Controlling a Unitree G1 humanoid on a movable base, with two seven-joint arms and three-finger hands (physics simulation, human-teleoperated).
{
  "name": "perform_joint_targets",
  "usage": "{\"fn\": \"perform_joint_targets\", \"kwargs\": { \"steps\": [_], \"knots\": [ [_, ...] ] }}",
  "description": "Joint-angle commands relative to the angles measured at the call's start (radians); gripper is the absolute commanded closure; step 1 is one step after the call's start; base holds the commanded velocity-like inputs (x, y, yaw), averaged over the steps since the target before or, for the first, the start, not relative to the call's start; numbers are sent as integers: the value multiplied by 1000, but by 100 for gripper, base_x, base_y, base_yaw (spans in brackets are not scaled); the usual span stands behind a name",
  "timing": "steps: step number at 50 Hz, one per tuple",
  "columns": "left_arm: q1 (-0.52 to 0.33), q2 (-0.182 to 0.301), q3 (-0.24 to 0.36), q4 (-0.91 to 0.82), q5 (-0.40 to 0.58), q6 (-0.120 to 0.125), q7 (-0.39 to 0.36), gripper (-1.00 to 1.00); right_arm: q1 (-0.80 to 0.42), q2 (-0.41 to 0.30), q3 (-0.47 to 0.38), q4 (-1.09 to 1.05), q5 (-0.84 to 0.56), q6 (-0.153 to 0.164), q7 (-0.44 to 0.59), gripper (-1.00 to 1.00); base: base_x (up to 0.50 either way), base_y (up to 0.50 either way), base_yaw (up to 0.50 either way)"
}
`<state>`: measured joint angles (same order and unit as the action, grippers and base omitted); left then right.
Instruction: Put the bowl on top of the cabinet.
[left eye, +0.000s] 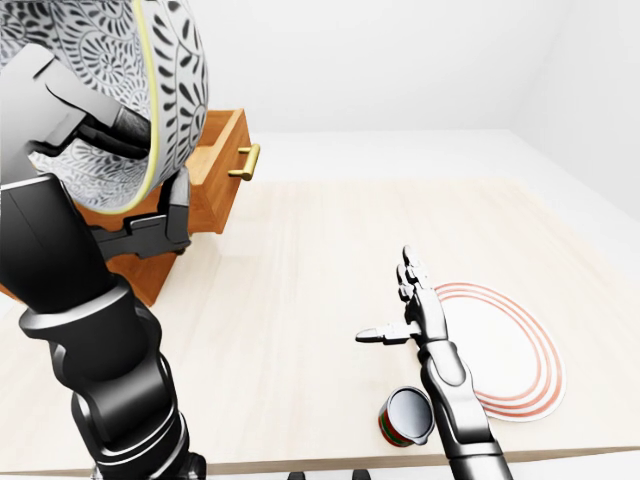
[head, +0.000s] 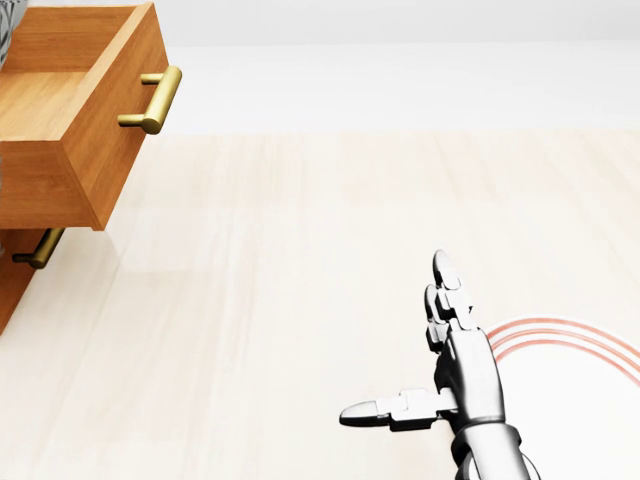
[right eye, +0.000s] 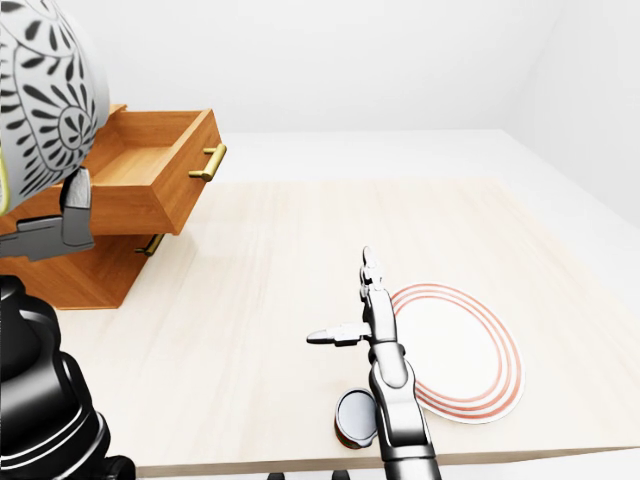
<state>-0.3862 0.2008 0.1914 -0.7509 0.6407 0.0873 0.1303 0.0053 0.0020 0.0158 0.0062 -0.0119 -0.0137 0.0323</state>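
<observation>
The bowl (left eye: 120, 80), white with a black leaf pattern and a yellow rim, is tipped on its side high at the top left of the left-eye view. My left gripper (left eye: 130, 170) is shut on its rim, one finger inside and one outside. The wooden cabinet (right eye: 150, 190) stands at the left of the table with its top drawer pulled out, just behind and below the bowl. My right gripper (left eye: 405, 300) hovers open over the table with fingers stretched out and thumb to the left. The cabinet's top is hidden by the bowl and arm.
A white plate (left eye: 510, 350) with red rings lies just right of the right hand. A small red and green can (left eye: 408, 415) stands by the table's near edge beside my right forearm. The drawer's brass handle (left eye: 246, 162) juts out toward the table's middle.
</observation>
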Motion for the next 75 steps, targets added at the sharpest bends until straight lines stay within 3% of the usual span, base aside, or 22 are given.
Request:
{"fn": "perform_joint_targets", "kwargs": {
  "steps": [1,9,28,42,48,50,56,60,61,63,75],
  "knots": [
    [-91,106,80,125,-78,0,84,93,11,1,4,-22,-1,6,2,-100,0,0,0],
    [-100,165,117,260,-119,0,157,93,6,1,5,-12,-2,3,2,-100,0,0,0],
    [-159,301,188,448,-199,0,219,93,32,3,16,-64,-6,18,4,-100,0,0,0],
    [-220,383,191,679,-239,0,298,93,34,4,21,-66,-9,18,3,-100,0,0,0],
    [-236,425,204,750,-252,-17,323,94,24,5,21,-57,-11,19,0,-100,0,0,0],
    [-255,446,203,816,-249,-42,351,93,15,6,19,-53,-10,24,-3,-100,0,0,0],
    [-290,486,197,933,-274,-75,386,93,38,5,23,-66,-9,7,2,-100,0,0,0],
    [-336,518,181,1079,-280,-121,393,93,35,3,18,-62,-4,11,6,-100,0,0,0],
    [-336,519,179,1082,-280,-122,393,93,35,3,18,-62,-4,11,6,-100,0,0,0],
    [-377,539,163,1215,-280,-174,393,93,32,3,17,-63,-5,16,5,-100,0,0,0],
    [-539,622,86,1687,-259,-175,393,93,31,4,19,-61,-8,16,3,-100,0,0,0]
  ]
}}
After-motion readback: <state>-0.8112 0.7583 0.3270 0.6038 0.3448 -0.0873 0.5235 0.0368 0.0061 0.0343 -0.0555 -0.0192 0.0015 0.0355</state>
